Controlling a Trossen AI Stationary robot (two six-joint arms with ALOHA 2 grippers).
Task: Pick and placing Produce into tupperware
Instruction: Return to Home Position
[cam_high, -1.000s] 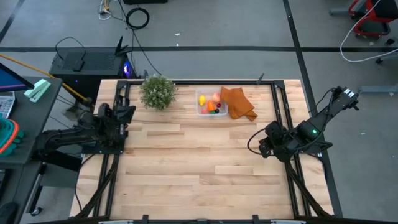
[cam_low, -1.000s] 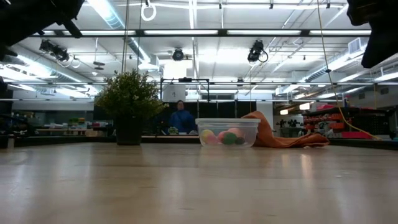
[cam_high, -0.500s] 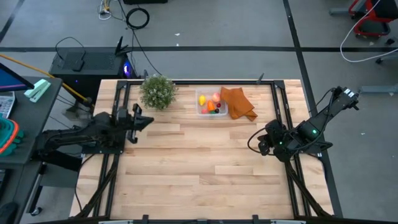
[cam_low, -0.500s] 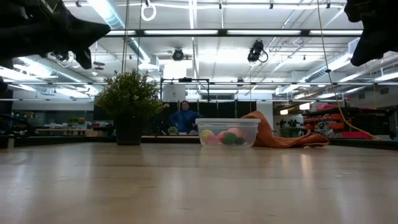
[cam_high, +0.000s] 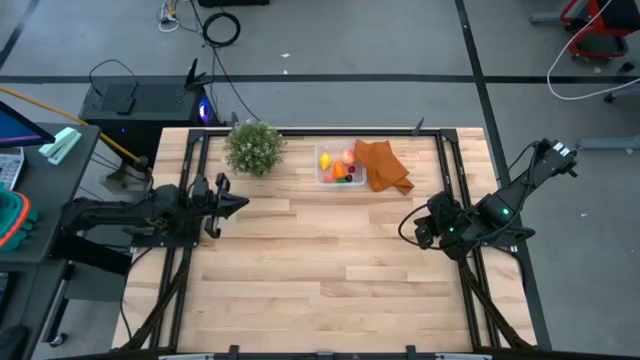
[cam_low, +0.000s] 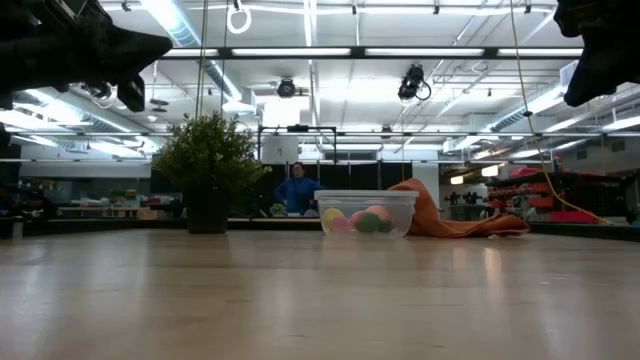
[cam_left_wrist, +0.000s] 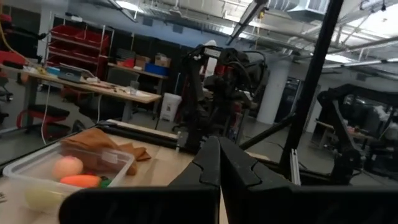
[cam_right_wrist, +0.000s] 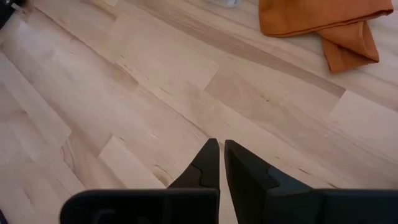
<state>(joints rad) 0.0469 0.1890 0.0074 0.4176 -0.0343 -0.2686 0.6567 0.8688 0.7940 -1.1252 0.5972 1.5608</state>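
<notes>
- High view: the small clear rectangular plastic tupperware (cam_high: 340, 168) stands at the far edge of the light wooden table (cam_high: 320, 260). It is between the bushy green plant (cam_high: 253, 147) and the crumpled orange cloth (cam_high: 383, 165), and just beside the cloth. Inside it lie the yellow lemon (cam_high: 324, 159), the orange carrot (cam_high: 340, 171) and a pink-red fruit (cam_high: 348, 155). No produce shows loose on the table. The left gripper (cam_high: 238, 202) hangs over the left side of the table and the right gripper (cam_high: 421, 232) near its right edge, both well apart from the tupperware.
- Low view: the tupperware (cam_low: 366, 213) rests flat and without a lid, with coloured pieces visible through its wall. Both arms are high above the table. A person (cam_low: 295, 190) is in the room behind.
- Left wrist view: the fingers (cam_left_wrist: 208, 165) are pressed together and hold nothing. The filled tupperware (cam_left_wrist: 25, 180) is ahead of them.
- Right wrist view: the fingers (cam_right_wrist: 208, 165) are almost touching, with only a thin slit between them, and carry nothing.
- My judgement: the placing looks finished. What is left is only for the arms to come to rest.
</notes>
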